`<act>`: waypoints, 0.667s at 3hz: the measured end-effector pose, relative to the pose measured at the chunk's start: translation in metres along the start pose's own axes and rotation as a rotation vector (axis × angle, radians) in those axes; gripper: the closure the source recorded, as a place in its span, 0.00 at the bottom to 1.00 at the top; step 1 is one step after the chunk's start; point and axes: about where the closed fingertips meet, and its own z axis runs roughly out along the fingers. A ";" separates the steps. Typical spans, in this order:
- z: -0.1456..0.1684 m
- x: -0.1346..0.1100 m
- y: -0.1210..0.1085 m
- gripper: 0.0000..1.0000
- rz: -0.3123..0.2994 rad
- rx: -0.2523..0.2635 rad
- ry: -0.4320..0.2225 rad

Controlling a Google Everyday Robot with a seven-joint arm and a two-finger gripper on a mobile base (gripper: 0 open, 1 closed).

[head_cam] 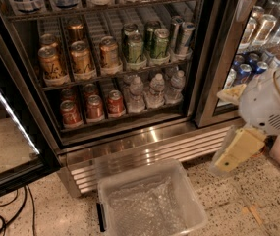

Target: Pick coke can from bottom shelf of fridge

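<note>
The fridge [144, 149] stands open in front of me, with its black frame and ribbed steel base. Several red coke cans [94, 107] stand in lanes at the left of the bottom shelf [129, 118], silver tops up. My gripper [225, 130] is at the right of the view, low in front of the fridge's right door frame, well to the right of the coke cans and apart from them. Its yellowish fingers [238, 151] are spread apart with nothing between them.
Clear water bottles [154, 88] share the bottom shelf to the right of the coke cans. Gold-orange cans [80, 58] and green cans [144, 45] fill the rack above. A clear plastic bin [152, 203] sits on the floor below the fridge. Cables [7, 215] lie at the left.
</note>
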 end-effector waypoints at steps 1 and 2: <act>0.047 0.002 0.017 0.00 0.096 -0.009 -0.120; 0.092 0.007 0.022 0.00 0.195 0.017 -0.189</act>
